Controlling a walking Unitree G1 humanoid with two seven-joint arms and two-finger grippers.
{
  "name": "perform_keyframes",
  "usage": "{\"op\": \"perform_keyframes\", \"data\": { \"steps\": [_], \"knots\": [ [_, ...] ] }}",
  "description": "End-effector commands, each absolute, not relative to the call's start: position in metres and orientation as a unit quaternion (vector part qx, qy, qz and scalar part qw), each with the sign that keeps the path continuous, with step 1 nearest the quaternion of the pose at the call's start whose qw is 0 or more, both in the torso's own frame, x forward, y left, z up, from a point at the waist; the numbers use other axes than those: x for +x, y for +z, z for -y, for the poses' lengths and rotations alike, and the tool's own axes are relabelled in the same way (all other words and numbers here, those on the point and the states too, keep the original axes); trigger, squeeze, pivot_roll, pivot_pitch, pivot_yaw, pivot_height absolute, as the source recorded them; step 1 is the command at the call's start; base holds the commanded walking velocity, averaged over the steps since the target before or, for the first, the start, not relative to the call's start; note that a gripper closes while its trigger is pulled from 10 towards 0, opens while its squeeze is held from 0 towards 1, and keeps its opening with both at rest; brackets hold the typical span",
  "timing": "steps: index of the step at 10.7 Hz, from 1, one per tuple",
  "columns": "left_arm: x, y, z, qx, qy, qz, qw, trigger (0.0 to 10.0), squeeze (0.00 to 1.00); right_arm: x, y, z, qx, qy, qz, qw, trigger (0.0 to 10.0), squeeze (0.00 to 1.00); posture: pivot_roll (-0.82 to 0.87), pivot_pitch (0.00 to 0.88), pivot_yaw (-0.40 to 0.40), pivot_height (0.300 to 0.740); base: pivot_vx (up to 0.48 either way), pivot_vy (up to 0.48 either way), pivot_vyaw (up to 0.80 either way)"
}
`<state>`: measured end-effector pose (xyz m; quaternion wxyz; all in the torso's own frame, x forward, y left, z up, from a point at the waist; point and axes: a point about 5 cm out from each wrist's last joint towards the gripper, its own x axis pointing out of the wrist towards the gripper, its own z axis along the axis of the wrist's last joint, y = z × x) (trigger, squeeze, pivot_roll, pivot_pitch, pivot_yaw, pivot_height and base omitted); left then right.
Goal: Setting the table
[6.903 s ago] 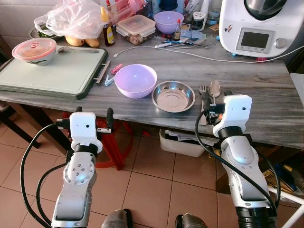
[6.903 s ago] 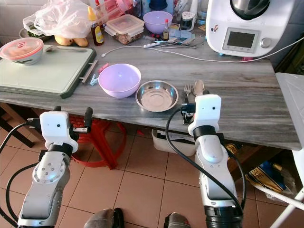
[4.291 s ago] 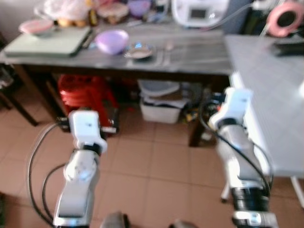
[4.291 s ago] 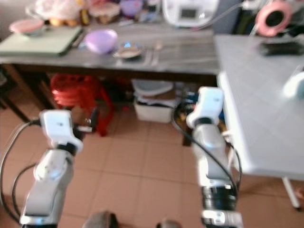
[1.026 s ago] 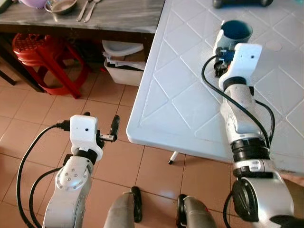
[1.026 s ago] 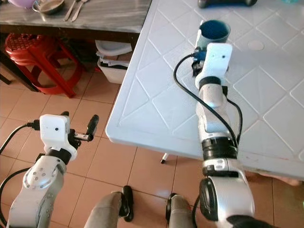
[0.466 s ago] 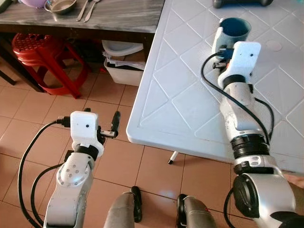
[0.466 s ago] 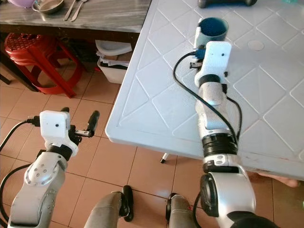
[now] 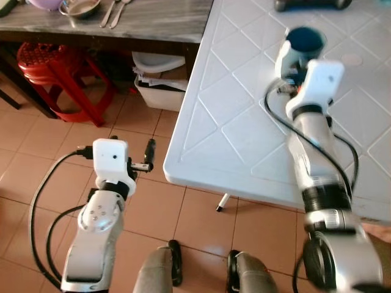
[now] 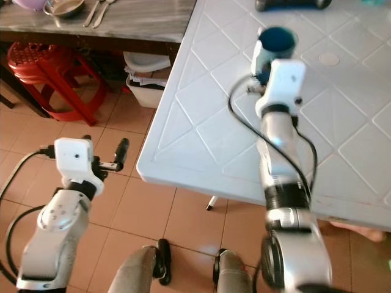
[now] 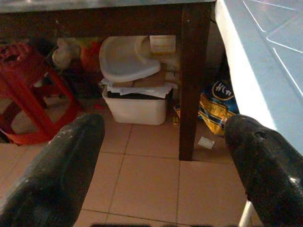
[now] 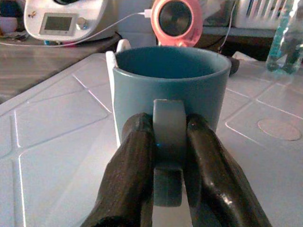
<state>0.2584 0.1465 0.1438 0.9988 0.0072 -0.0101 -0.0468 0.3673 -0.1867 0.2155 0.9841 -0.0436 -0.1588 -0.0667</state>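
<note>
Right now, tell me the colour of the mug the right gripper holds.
Teal blue, inside and out. The mug shows best in the right wrist view, its handle pinched by the right gripper.

Both head cameras look steeply down, sharing the white diamond-embossed plastic table (image 9: 244, 116) near corner and the terracotta tiled floor (image 9: 36, 165). The right wrist camera sits close above the tabletop; the left looks low under the grey wooden worktop (image 11: 94, 4).

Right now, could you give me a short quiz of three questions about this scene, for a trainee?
1. True or false: the right gripper is shut on the mug's handle.
2. What is the mug held above? A) grey table B) white table C) floor
3. Fill in: the left gripper is ____, over the floor.

Key: 1 true. 2 B. 3 open.
</note>
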Motion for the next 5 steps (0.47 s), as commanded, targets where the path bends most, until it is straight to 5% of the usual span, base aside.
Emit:
{"op": "perform_keyframes", "data": {
  "steps": [1, 5],
  "knots": [
    [0.258, 0.140, -0.151, 0.010, -0.033, 0.006, 0.999, 10.0, 0.00, 0.363, 0.215, 0.181, -0.040, -0.051, 0.169, 0.984, 0.0, 0.00, 0.04, 0.168, 0.075, 0.740, 0.000, 0.480, 0.00],
    [0.270, 0.143, -0.158, 0.001, -0.006, 0.024, 1.000, 10.0, 0.00, 0.325, 0.205, 0.138, -0.039, 0.057, 0.200, 0.977, 0.0, 0.00, 0.03, 0.103, 0.059, 0.740, 0.000, 0.480, 0.00]
  ]
}}
